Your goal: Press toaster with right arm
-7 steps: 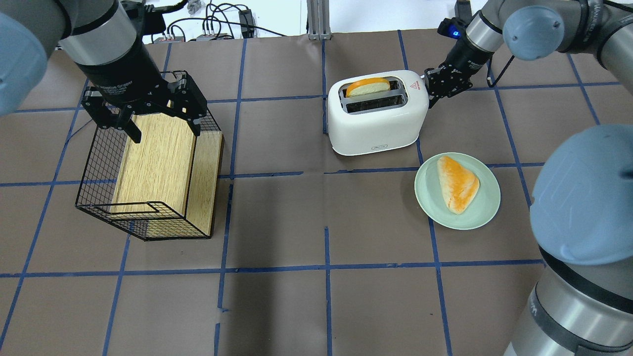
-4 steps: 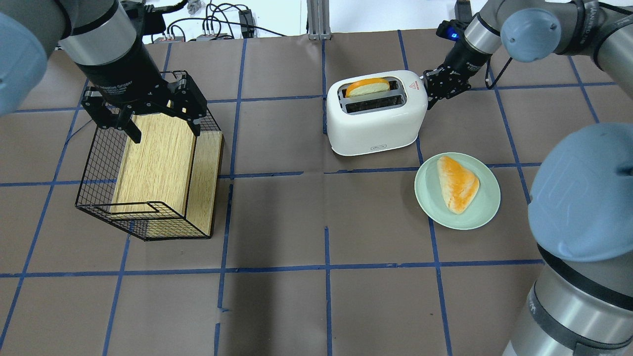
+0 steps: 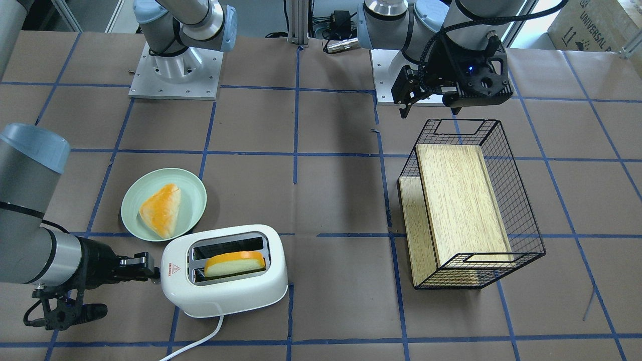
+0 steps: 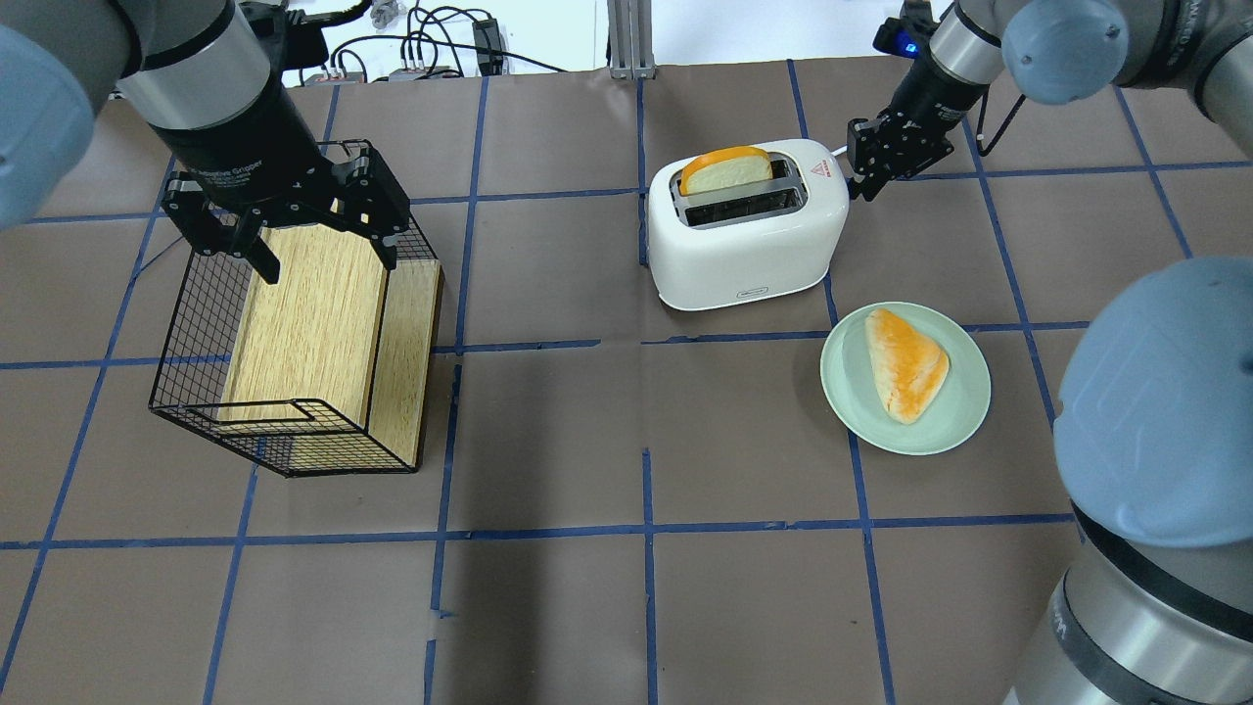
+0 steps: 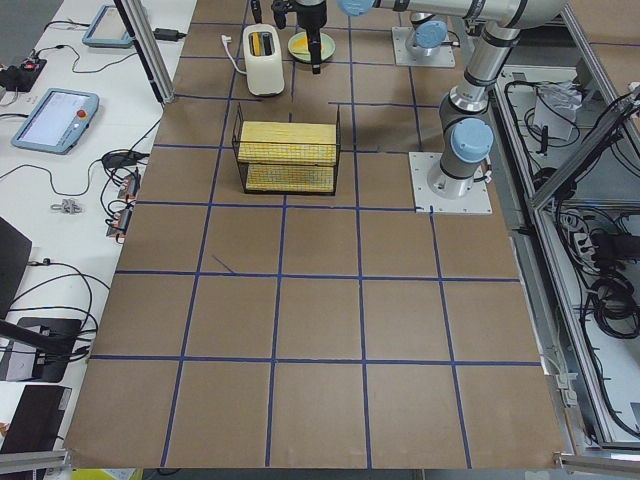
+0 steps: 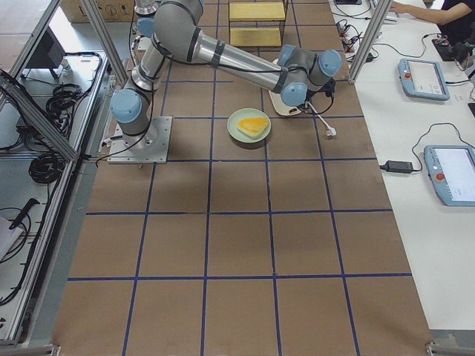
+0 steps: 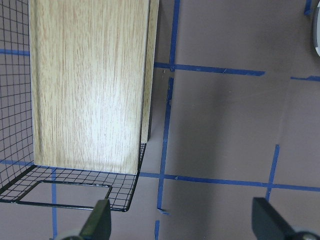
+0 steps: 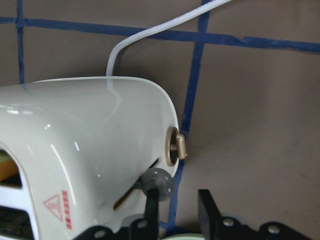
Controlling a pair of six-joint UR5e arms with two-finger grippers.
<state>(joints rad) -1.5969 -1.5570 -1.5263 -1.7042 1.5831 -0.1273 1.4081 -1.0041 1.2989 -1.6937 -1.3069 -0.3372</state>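
Brown taped table [image 4: 548, 441], right gripper [image 4: 874, 166] nearly clenched beside toaster [image 4: 744, 235] end, left gripper [image 4: 284, 220] released

You have a brown counter [image 4: 548, 607] taped in blue squares. Toward its far edge stands the toaster [image 4: 746, 230], the green plate [image 4: 964, 416] just nearer you; the wire basket [image 4: 294, 323] sits toward the left edge.
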